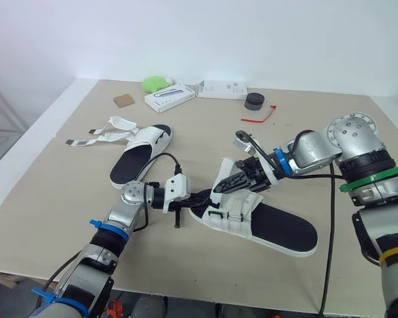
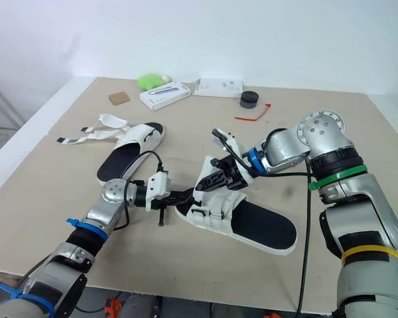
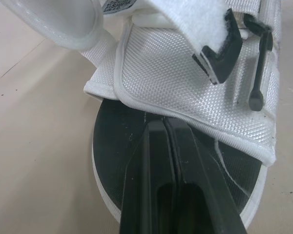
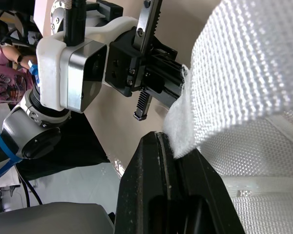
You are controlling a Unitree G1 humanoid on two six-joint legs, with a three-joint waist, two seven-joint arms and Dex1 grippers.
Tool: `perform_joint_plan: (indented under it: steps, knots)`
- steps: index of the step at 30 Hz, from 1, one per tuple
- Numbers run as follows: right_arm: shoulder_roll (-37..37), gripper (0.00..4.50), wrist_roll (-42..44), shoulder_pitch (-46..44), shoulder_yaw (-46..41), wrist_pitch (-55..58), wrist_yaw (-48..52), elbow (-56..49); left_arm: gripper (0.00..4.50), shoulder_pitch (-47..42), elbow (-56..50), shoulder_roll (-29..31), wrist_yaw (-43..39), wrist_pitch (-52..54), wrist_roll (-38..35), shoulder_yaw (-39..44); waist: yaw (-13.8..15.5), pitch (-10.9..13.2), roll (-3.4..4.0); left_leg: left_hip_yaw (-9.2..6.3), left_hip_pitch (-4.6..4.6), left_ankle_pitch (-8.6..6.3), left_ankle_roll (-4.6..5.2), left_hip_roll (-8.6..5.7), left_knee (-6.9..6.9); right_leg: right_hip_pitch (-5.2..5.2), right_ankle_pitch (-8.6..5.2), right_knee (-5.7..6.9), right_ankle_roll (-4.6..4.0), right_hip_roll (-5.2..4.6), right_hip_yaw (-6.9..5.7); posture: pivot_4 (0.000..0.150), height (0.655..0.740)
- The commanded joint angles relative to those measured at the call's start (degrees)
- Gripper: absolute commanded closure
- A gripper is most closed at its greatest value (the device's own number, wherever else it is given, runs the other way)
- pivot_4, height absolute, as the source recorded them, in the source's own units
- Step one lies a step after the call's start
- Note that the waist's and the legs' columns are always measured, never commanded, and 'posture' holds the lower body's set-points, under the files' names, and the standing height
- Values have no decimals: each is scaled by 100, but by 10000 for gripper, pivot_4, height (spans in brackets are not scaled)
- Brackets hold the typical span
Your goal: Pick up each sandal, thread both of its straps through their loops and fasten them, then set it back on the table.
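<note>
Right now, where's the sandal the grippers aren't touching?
In the left eye view, the free sandal lies on the table's left side, nearer than the white box, with its straps splayed toward the left edge.

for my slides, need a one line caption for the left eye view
Right end effector pinches a white strap of the near white woven sandal while the left end effector meets its toe.

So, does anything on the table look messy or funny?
Yes. The far sandal has both straps undone, sprawled flat on the table. The near sandal has one strap sticking up, pinched in the right gripper.
</note>
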Motion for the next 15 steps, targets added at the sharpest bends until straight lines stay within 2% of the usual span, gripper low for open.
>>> perform_joint_plan:
  steps: [1, 15]
  knots:
    - [-161, 44604, 143, 41, -39, 21, 182, -267, 45000, 270, 503, 44, 102, 257, 492, -361, 0, 0, 0, -1, 0, 0, 0, 0, 0, -1, 0, 0, 0, 1, 0, 1500, 7400]
    - [-275, 44604, 409, 220, 110, 21, 142, -441, 45000, 290, 464, 36, 121, 304, 467, -354, -1, 0, 0, -6, 0, 0, 0, 1, 0, 2, -1, 0, 2, 2, -3, 1500, 7400]
